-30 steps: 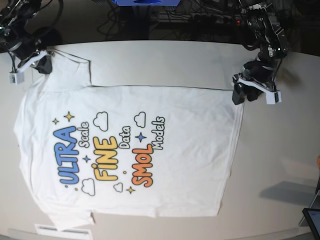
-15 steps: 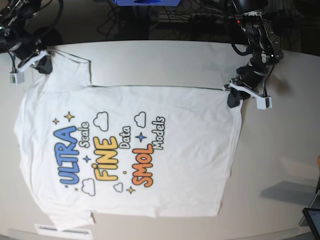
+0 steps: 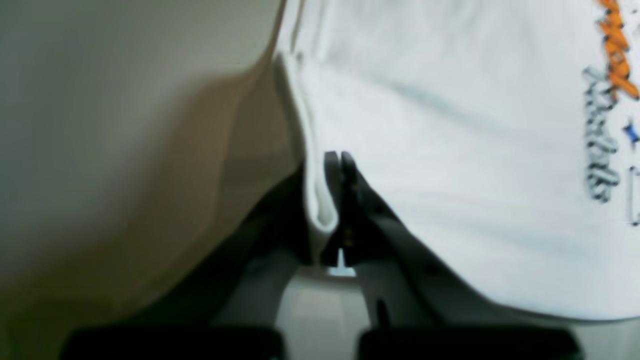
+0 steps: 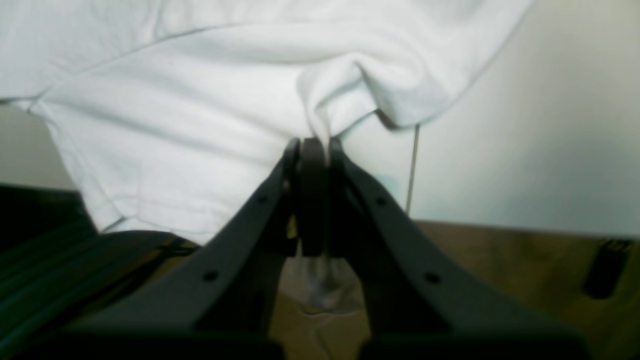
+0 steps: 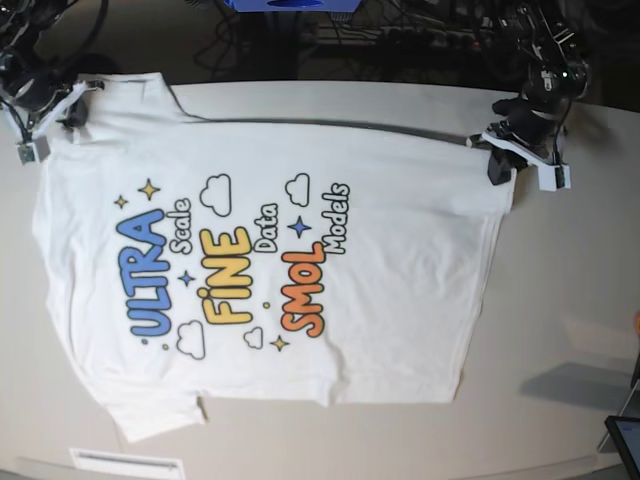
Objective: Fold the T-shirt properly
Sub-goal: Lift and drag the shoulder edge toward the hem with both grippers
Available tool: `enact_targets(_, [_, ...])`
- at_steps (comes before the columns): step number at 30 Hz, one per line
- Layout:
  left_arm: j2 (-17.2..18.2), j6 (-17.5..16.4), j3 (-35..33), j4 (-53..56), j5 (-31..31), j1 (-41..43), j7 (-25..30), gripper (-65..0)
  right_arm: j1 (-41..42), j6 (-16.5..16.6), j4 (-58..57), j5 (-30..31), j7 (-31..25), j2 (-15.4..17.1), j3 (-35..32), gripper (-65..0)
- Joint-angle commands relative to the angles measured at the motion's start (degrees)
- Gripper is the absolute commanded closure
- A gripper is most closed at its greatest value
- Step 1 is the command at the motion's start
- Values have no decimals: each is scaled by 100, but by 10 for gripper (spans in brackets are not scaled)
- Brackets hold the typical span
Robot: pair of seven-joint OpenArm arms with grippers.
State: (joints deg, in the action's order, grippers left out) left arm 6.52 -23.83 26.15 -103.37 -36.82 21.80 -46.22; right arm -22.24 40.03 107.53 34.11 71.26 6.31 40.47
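The T-shirt [image 5: 300, 300] is white with a blue, yellow and orange letter print facing up. It is stretched across the table, its far edge lifted between both grippers. My left gripper [image 5: 497, 150] is shut on the hem corner at the far right; the wrist view shows the hem [image 3: 320, 200] pinched between the jaws of the left gripper [image 3: 339, 160]. My right gripper [image 5: 68, 108] is shut on the sleeve or shoulder at the far left; the wrist view shows bunched cloth [image 4: 330, 100] in the right gripper [image 4: 314, 145].
The beige table [image 5: 560, 320] shows bare to the right of the shirt. A dark device [image 5: 625, 440] sits at the front right corner. Cables and dark gear [image 5: 400, 30] lie beyond the far edge.
Both grippers have risen and moved toward the far edge with the shirt's top edge. The left gripper closed on the hem. The whole shirt has shifted up and toward the far side.
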Motion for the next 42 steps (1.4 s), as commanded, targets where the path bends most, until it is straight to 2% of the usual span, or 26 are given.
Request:
enact_targets(1, [64,32,44,-252,-68,48,28,0,39,-3,206,40,-72,112,-34,-3])
enact_targets(5, [-85,32,519,-665,-94,4,-675,0,224,-3,434,40,-1,271,-209,-3])
enact_targets(8, [-200,32,818,-770,-94,-198,-772,0,523,-3,434,40,263,350,-245,-3])
enact_targets(12, [-200,32,888,-753,-85,-426,-868,0,962,-3,426,31,438,525,-253,-3])
enact_targets(16, [-279,32,1161,-726,-85,-892,-1493,0,1305,-3,364,31,500,569,-297,-3])
enact_targets(21, [-534,32,1591,-674,-50,-1481,-1967,0,1622,-3,-58,31,447,772,-816,-3])
enact_targets(26, [-543,41,1618,-111,-50,-1815,-1994,0,2009,-3,-533,31,447,807,-860,-3])
enact_targets(29, [-543,41,1618,214,-50,-1938,-1967,0,2184,-3,-788,31,438,939,-895,-3])
enact_targets(35, [-578,41,1618,328,-68,-2167,-1994,0,2387,-3,-1157,31,271,1062,-1159,-3])
enact_targets(39, [-613,445,1574,355,-94,-2404,-1985,0,2624,-3,-1553,31,148,1079,-1308,-3])
enact_targets(42, [-613,568,1565,469,-94,-2607,-1976,0,2677,-3,-1649,31,34,1079,-1317,-3])
